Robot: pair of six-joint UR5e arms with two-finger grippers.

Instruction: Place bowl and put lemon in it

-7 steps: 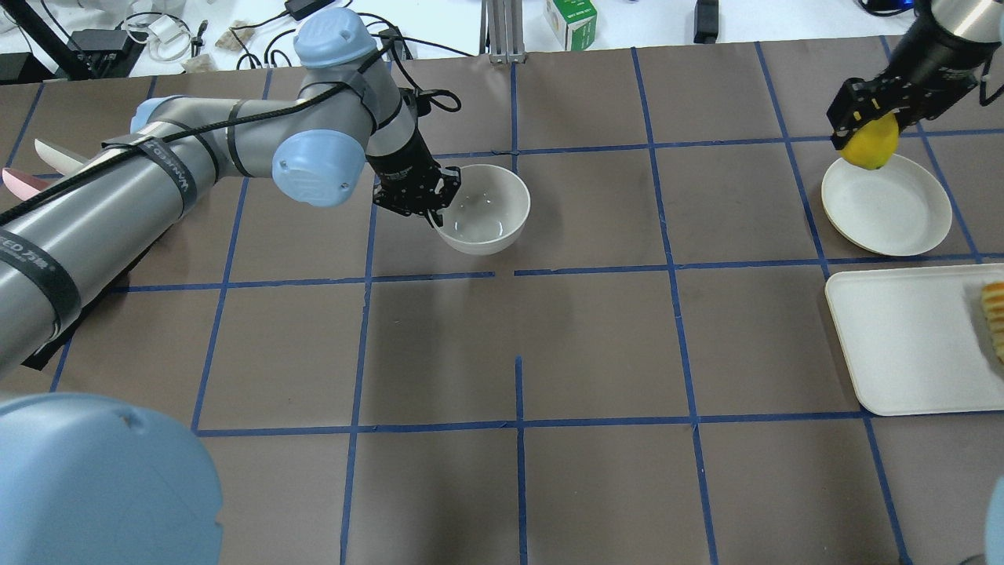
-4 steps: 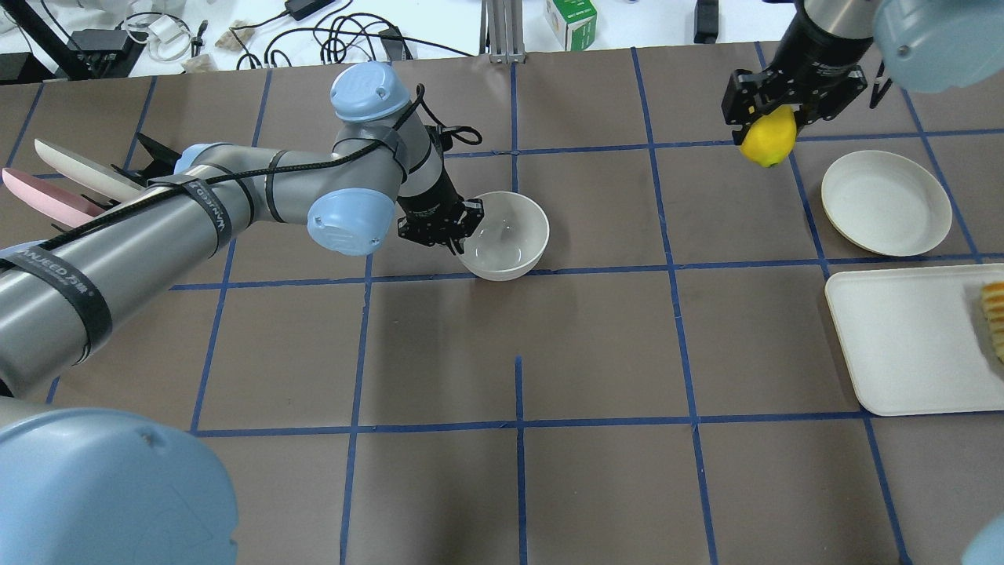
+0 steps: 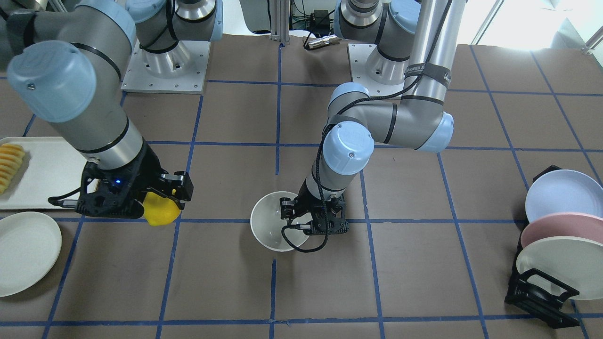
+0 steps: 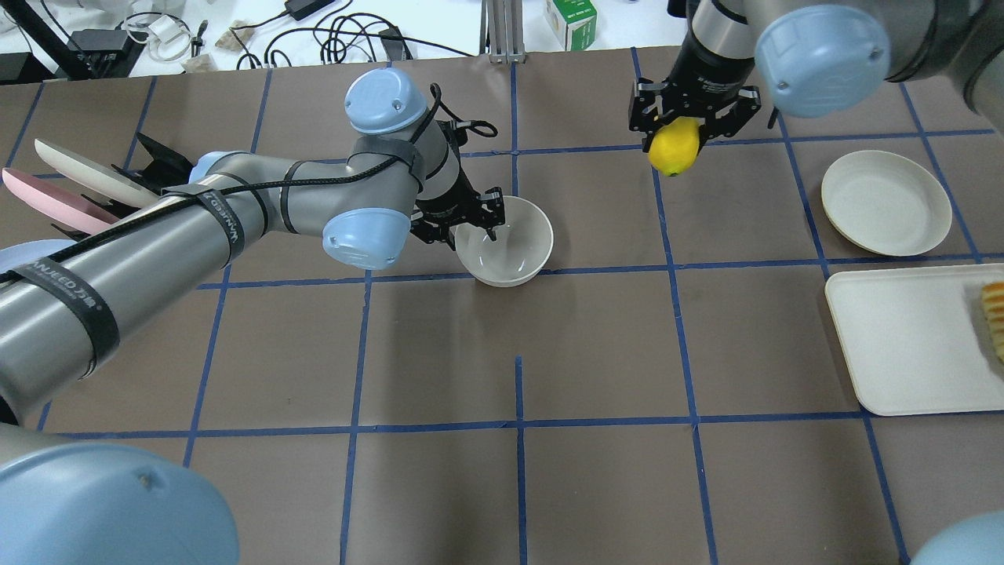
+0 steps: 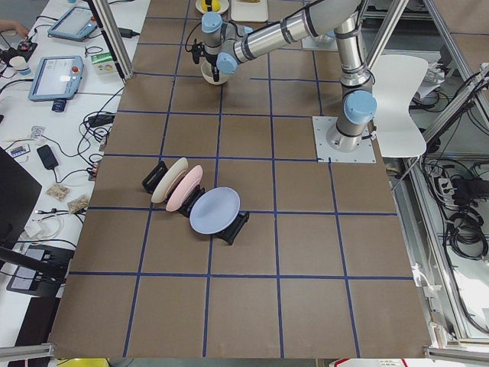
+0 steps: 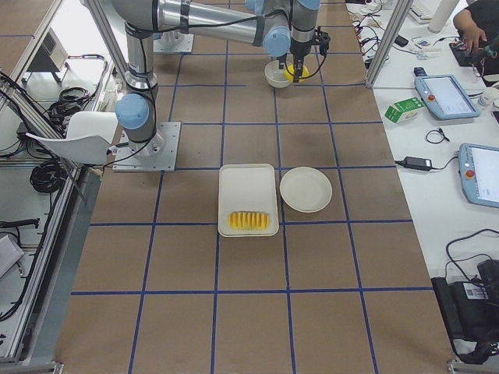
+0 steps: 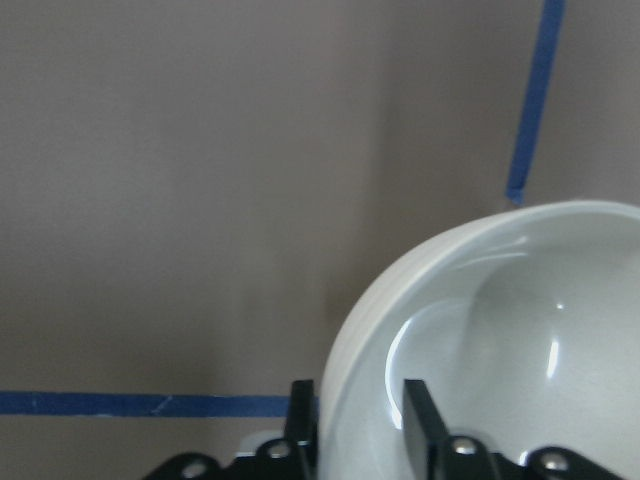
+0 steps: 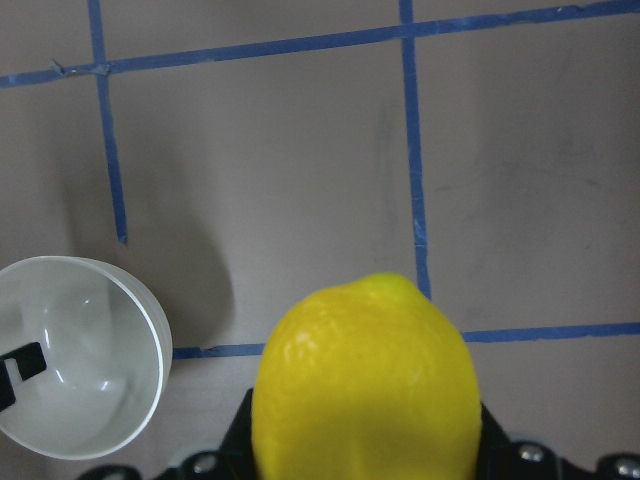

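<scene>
- I am reading the left gripper (image 7: 360,428) as half open. Its fingers (image 7: 425,425) are open around the wall of the bowl (image 4: 510,247), one inside and one outside.
- The bowl is sitting near the centre of the table (image 4: 596,345). I cannot tell whether its base is touching down.
- The right gripper (image 4: 679,135) is clamping the lemon (image 4: 673,157) in the air, well apart from the bowl, between it and the plate (image 4: 886,204).
- Risk, early release: if the left fingers are opening while the bowl is hanging clear of the table, it is likely dropping, rocking or skating off position.
- Risk, one-sided grip: the smooth wall was being held at one edge only, so the bowl may be tilting or slipping as the pinch opens.
- Risk, snagged withdrawal: the inner finger may be catching the rim on the way out and dragging or tipping the bowl.
- Risk, arm collision: while the left gripper is occupying the rim, a right-arm approach is putting both grippers on one spot. I am sequencing the move so the left gripper is clearing first.
- Risk, lemon loss: the skin is smooth and rounded, so the lemon may be squirming out under a quick move and rolling away.
- Risk, high drop: a release from well above the bowl is inviting a bounce out or a knocked bowl.
</scene>
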